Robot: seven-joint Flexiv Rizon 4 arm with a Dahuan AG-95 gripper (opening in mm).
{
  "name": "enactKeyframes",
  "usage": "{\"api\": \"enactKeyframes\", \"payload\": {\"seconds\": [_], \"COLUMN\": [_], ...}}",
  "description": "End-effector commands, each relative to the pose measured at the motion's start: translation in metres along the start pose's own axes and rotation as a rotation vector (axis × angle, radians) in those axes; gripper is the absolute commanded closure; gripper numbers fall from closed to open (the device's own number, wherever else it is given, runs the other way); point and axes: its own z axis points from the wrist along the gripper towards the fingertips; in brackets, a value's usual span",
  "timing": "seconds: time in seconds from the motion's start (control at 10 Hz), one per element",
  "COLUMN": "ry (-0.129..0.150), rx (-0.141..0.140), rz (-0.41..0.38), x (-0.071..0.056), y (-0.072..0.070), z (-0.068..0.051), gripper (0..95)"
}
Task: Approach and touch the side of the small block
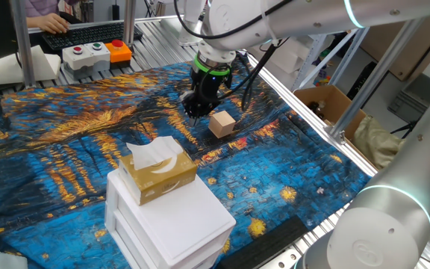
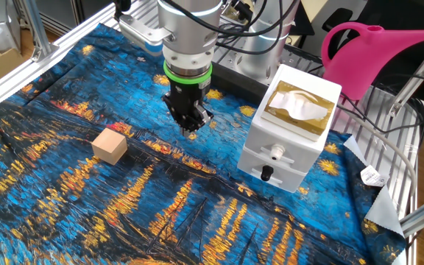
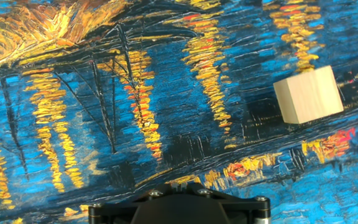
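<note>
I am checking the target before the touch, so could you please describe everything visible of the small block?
The small block is a plain, light-tan cube that looks like unfinished wood, with no marks. It sits flat on the blue-and-gold painted cloth, turned slightly askew. Nothing else touches it; the gripper hangs beside it, apart.

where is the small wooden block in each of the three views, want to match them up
One fixed view: the small block lies centre-right on the painted cloth, just right of the gripper.
The other fixed view: the block is left of centre, to the left of the gripper, apart from it.
Hand view: the block is at the right edge, upper half.
Shared landmark: the painted cloth under the block.
</note>
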Motion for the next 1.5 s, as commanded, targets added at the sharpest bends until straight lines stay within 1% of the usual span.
{"api": "enactKeyframes", "payload": {"seconds": [0.1,0.3,0.5,0.6,0.8,1.0,1.2,1.5], "ry": [-0.003,-0.002,-0.002,-0.001,-0.002,-0.002,-0.002,-0.002], "rx": [0.003,0.002,0.004,0.003,0.002,0.002,0.002,0.002], "rz": [0.000,-0.016,-0.042,-0.048,-0.071,-0.077,-0.090,-0.121], "x": [-0.004,-0.011,-0.021,-0.023,-0.033,-0.038,-0.046,-0.061], "y": [-0.005,-0.012,-0.022,-0.024,-0.034,-0.039,-0.044,-0.052], "z": [0.000,0.000,0.000,0.000,0.004,0.009,0.016,0.020], "gripper": [95.0,95.0,95.0,95.0,95.0,95.0,95.0,95.0]}}
